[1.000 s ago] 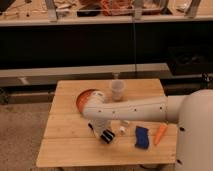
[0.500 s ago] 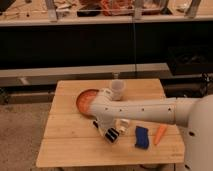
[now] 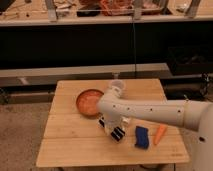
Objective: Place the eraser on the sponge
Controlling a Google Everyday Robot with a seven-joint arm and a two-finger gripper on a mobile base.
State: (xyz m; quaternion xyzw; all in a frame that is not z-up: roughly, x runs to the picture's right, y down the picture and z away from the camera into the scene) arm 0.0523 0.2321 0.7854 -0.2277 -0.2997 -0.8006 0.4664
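Gripper [image 3: 112, 127] low over wooden table [image 3: 75, 150], near centre, arm reaching in from 3 o'clock. Jaws closed, apparently on the eraser [image 3: 119, 134], a black striped bar at its tip. Sponge [image 3: 141, 137] lies just beside it at 4 o'clock, apart from the eraser. Carrot [image 3: 160, 134] at sponge's 3 o'clock. Orange bowl [image 3: 90, 102] at gripper's 11 o'clock.

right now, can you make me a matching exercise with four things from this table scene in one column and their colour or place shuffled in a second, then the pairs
1 sponge
2 carrot
3 dish
4 gripper

a orange, nearest the right edge of the table in view
b jaws shut, low over the wood between dish and sponge
c deep blue, just left of the carrot
d round, reddish-orange, on the left half

Pairs: 1-c, 2-a, 3-d, 4-b
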